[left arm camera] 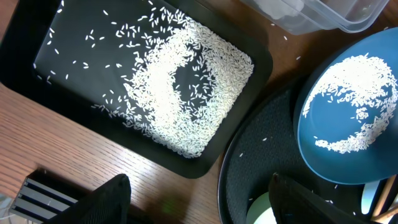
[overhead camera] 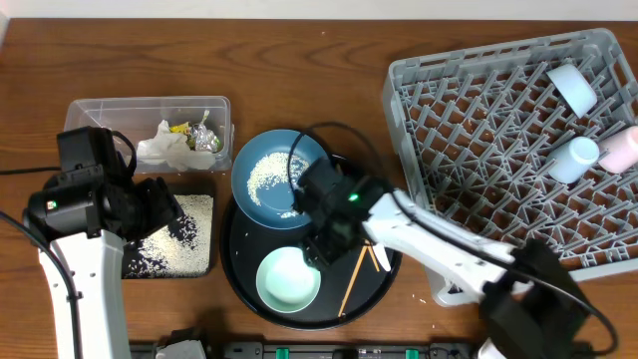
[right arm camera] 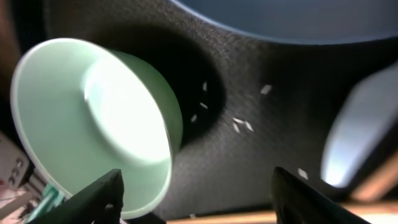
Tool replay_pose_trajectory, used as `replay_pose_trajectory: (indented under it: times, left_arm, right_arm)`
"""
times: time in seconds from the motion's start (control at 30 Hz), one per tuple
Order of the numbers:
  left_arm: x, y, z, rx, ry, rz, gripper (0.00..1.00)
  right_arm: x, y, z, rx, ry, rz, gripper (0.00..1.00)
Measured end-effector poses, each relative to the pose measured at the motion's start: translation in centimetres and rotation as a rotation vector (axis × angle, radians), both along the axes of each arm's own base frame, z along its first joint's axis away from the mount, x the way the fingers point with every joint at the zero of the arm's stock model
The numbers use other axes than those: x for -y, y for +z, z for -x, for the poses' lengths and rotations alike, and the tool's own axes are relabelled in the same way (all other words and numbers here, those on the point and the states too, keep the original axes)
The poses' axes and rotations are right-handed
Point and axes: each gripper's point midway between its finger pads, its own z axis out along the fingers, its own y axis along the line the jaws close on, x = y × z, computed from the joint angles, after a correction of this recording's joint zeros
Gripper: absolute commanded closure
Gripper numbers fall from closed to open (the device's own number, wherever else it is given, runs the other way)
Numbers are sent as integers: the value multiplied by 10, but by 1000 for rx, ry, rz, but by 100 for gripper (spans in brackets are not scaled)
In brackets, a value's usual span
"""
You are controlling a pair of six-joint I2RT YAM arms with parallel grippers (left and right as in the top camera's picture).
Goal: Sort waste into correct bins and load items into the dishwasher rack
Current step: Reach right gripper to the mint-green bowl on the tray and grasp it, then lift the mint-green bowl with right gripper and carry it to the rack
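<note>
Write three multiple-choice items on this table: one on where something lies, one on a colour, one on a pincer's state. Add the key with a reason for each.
1. Where does the crumpled tissue lie?
A. in the dishwasher rack
B. in the clear tub
C. on the round tray

2. What colour is the plate that holds rice?
A. dark blue
B. pink
C. white

3. How is the left pincer?
A. shut on a chopstick
B. shut on a bowl
C. open, holding nothing

Key: B, the overhead view shows the tissue inside the tub's walls. A, dark blue shows all around the rice. C, its fingers stand wide apart with nothing gripped between them.
</note>
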Motion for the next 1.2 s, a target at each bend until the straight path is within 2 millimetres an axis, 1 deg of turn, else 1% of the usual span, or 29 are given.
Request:
replay_pose_trajectory:
  times: [0.07, 0.17, 0.23, 0.3, 0.37, 0.4, 0.53, 0.63, 0.73, 0.8, 0.87, 0.9, 1.0, 1.03, 1.07, 1.1, 1.17, 1.2]
  left_arm:
    - [0, 0, 0, 0, 0, 0, 28]
    - [0, 0, 0, 0, 0, 0, 28]
    - [0, 0, 0, 0, 0, 0, 27]
    - [0, 0, 0, 0, 0, 0, 28]
    - [0, 0, 0, 0, 0, 0, 28]
    - [0, 0, 0, 0, 0, 0, 27]
    - [0, 0, 0, 0, 0, 0, 28]
    - [0, 0, 0, 0, 0, 0, 28]
    - [0, 0, 0, 0, 0, 0, 27]
    - [0, 0, 0, 0, 0, 0, 28]
    - [0, 0, 0, 0, 0, 0, 28]
    - [0, 0, 0, -1, 0, 0, 28]
    - [0, 0, 0, -1, 0, 0, 28]
    - [0, 0, 0, 0, 0, 0, 28]
    - [0, 0, 0, -1, 0, 0, 28]
    - [0, 0, 0, 0, 0, 0, 28]
    - [0, 0, 0, 0, 0, 0, 28]
    - [0, 0, 0, -1, 0, 0, 28]
  right_arm:
    - [-4, -9, 3, -10, -2, 15, 36]
    - [-8, -23, 8, -30, -7, 38, 45]
    - [-10, -29, 11, -39, -13, 48, 60]
    - [-13, -33, 12, -43, -15, 51, 83]
    - [-14, -33, 13, -45, -26, 51, 95]
    - [-14, -33, 12, -45, -30, 50, 99]
    - [-12, -33, 14, -53, -39, 59, 99]
    - [-4, -32, 17, -73, -44, 88, 99]
    - [6, -22, 12, -75, -58, 120, 99]
    - [13, -4, -4, -34, -82, 125, 99]
    - [19, 23, -28, 48, -115, 111, 99]
    - [25, 48, -51, 133, -147, 94, 99]
    - [46, 104, -101, 349, -233, 65, 99]
    - [62, 128, -123, 452, -281, 67, 99]
    - [76, 147, -140, 531, -323, 74, 99]
    - [90, 162, -155, 603, -362, 84, 99]
    - [128, 193, -189, 758, -460, 127, 99]
    - [144, 202, -201, 807, -494, 151, 99]
